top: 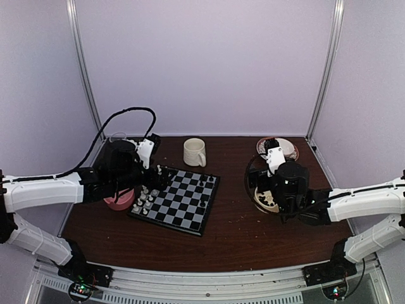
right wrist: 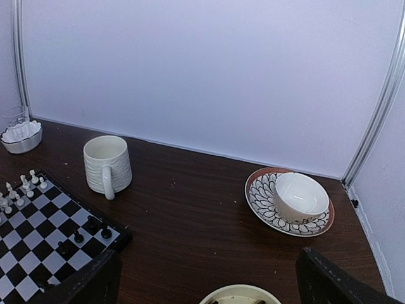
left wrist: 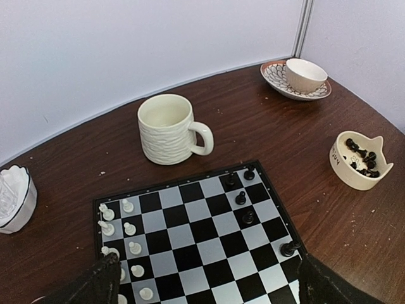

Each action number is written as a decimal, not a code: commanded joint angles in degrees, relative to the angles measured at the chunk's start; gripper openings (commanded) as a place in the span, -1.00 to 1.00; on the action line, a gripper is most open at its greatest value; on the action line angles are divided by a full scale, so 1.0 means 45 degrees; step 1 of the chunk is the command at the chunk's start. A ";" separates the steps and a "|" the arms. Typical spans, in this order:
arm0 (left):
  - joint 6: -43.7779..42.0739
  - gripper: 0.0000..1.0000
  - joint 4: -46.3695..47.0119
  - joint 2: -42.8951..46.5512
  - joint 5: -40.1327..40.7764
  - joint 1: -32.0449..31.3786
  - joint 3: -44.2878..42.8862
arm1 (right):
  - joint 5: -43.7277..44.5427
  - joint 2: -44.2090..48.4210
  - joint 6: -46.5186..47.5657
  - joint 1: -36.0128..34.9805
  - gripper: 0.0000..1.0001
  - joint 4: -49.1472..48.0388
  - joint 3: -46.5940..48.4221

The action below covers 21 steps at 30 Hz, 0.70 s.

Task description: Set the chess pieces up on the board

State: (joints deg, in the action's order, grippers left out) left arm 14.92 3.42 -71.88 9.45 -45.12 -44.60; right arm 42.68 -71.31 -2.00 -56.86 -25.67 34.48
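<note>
black fingers [left wrist: 95,286] of the left gripper [left wrist: 207,263] fill the bottom corners of the left wrist view, spread wide with nothing between them. it hangs over the left side of the board [top: 188,204], right above the white pieces [left wrist: 130,229]. the right gripper [right wrist: 209,256] is spread wide too and holds nothing; it hangs over the cat-eared bowl [left wrist: 354,180], well apart from the board.

white ones stand in two rough lines along the board's left side. a few black pieces [left wrist: 243,197] stand loose on its other side, and more black ones [left wrist: 362,158] lie heaped in the bowl.

what could go wrong? the pieces are tiny and close together, so a wide finger coming down could knock over the neighbours. in the bowl they touch each other, so the gripper could pinch two at once, or shove the bowl along the tabletop [top: 240,234]. a small piece could also pop out of the grip and roll away.

some things i cannot see well. a pink bowl [top: 119,202] is mostly under the left arm, so i cannot tell what is in it. from above, the right arm covers much of the cat-eared bowl. the board's near corners are out of the left wrist view. the pieces are too small to tell a pawn from a bishop.
</note>
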 commanded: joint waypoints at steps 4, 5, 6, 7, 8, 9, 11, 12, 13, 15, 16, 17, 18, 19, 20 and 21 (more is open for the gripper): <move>0.0365 0.95 0.0559 -0.0340 0.0016 -0.0167 -0.0289 | 0.0052 0.0578 -0.1376 0.0443 0.86 0.1685 0.0215; 0.0348 0.95 0.0569 -0.0310 0.0054 -0.0165 -0.0268 | 0.0031 0.0857 -0.1670 0.0633 0.83 0.2136 0.0193; 0.0324 0.95 0.0554 -0.0299 0.0080 -0.0182 -0.0282 | -0.0081 0.1230 -0.2226 0.0923 0.72 0.2597 0.0153; 0.0294 0.95 0.0547 -0.0300 0.0118 -0.0187 -0.0296 | -0.0483 0.1461 -0.2621 0.1269 0.62 0.2894 0.0056; 0.0281 0.95 0.0507 -0.0288 0.0174 -0.0187 -0.0298 | -0.0849 0.1680 -0.3108 0.1698 0.56 0.3334 -0.0023; 0.0286 0.95 0.0455 -0.0257 0.0215 -0.0192 -0.0308 | -0.1251 0.1834 -0.3596 0.2082 0.47 0.3760 -0.0084; 0.0212 0.95 0.0345 -0.0151 0.0284 -0.0221 -0.0341 | -0.1718 0.2082 -0.4282 0.2753 0.36 0.4607 -0.0024; 0.0185 0.95 0.0284 -0.0088 0.0358 -0.0240 -0.0367 | -0.1821 0.2178 -0.4560 0.3072 0.32 0.5104 0.0063; 0.0165 0.95 0.0249 -0.0041 0.0411 -0.0245 -0.0353 | -0.2032 0.2250 -0.4686 0.3240 0.27 0.5507 0.0149; 0.0128 0.95 0.0222 -0.0001 0.0438 -0.0265 -0.0372 | -0.2411 0.2272 -0.4900 0.3495 0.25 0.6444 0.0385; 0.0128 0.95 0.0157 0.0013 0.0453 -0.0283 -0.0378 | -0.2713 0.2206 -0.4889 0.3666 0.23 0.6783 0.0446; 0.0123 0.95 0.0124 0.0049 0.0457 -0.0294 -0.0401 | -0.3254 0.2086 -0.4871 0.3927 0.18 0.7019 0.0510; 0.0128 0.95 0.0105 0.0108 0.0446 -0.0318 -0.0397 | -0.3778 0.1912 -0.5042 0.4240 0.16 0.7490 0.0662; 0.0128 0.95 0.0090 0.0149 0.0439 -0.0338 -0.0399 | -0.4527 0.1739 -0.5058 0.4567 0.14 0.7769 0.0771; 0.0123 0.95 0.0081 0.0198 0.0438 -0.0371 -0.0389 | -0.5285 0.1527 -0.4887 0.4852 0.14 0.7804 0.0811; 0.0132 0.95 0.0095 0.0251 0.0429 -0.0381 -0.0350 | -0.5748 0.1239 -0.5066 0.5176 0.13 0.8174 0.0956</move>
State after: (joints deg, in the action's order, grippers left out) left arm 15.77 2.87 -72.79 10.72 -46.11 -44.69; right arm 28.34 -62.74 -22.33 -37.98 2.66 35.94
